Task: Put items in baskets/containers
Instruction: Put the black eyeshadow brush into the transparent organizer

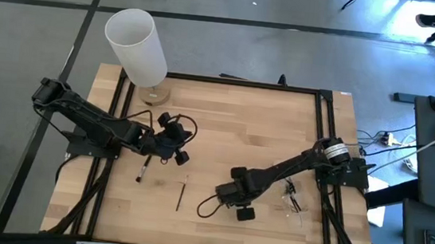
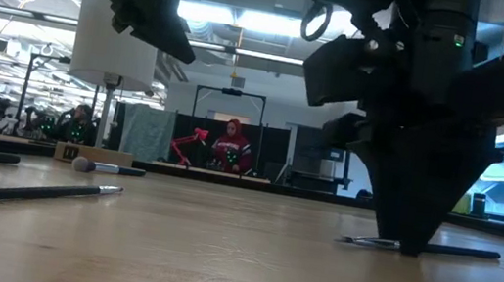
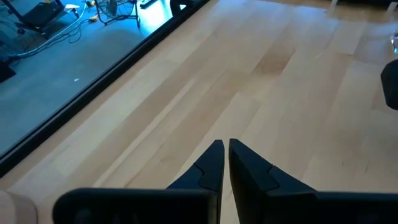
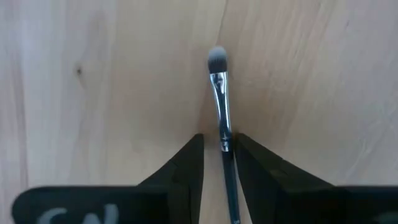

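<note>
No readable writing shows on anything; the right end effector (image 4: 219,163) is down at the worktop (image 1: 232,131), its fingers straddling a makeup brush (image 4: 219,99) with narrow gaps either side, not yet clamped; the left end effector (image 3: 225,163) hovers shut and empty; two more brushes (image 1: 142,170) (image 1: 181,193) lie loose between the arms; a clear container (image 1: 296,200) sits by the right edge; the white cylinder (image 1: 137,46) stands at the far left corner, leaving open wood mid-worktop.
</note>
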Controlling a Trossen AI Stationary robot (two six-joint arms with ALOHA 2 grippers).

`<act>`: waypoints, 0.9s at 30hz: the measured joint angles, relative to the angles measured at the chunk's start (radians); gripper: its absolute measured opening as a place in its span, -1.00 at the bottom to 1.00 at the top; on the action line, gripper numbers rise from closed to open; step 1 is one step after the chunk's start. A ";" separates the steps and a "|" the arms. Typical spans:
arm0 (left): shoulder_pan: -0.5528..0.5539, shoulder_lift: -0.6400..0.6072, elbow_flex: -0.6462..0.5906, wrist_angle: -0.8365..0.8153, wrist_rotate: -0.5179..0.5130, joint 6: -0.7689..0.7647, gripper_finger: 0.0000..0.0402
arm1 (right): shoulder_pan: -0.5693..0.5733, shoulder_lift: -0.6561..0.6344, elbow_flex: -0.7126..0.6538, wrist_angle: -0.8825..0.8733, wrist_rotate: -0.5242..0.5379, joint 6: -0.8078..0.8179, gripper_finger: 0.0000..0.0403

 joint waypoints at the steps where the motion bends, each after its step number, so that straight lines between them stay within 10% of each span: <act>1: 0.000 0.000 0.000 0.000 0.001 0.000 -0.90 | 0.000 0.003 -0.004 0.001 -0.002 0.001 -0.57; 17: 0.000 0.000 0.000 0.004 0.000 -0.007 -0.90 | -0.004 0.114 -0.012 0.000 -0.054 0.114 -0.86; 27: -0.003 0.000 0.000 -0.002 0.001 -0.011 -0.90 | 0.002 -0.082 -0.009 -0.022 -0.045 0.159 -0.94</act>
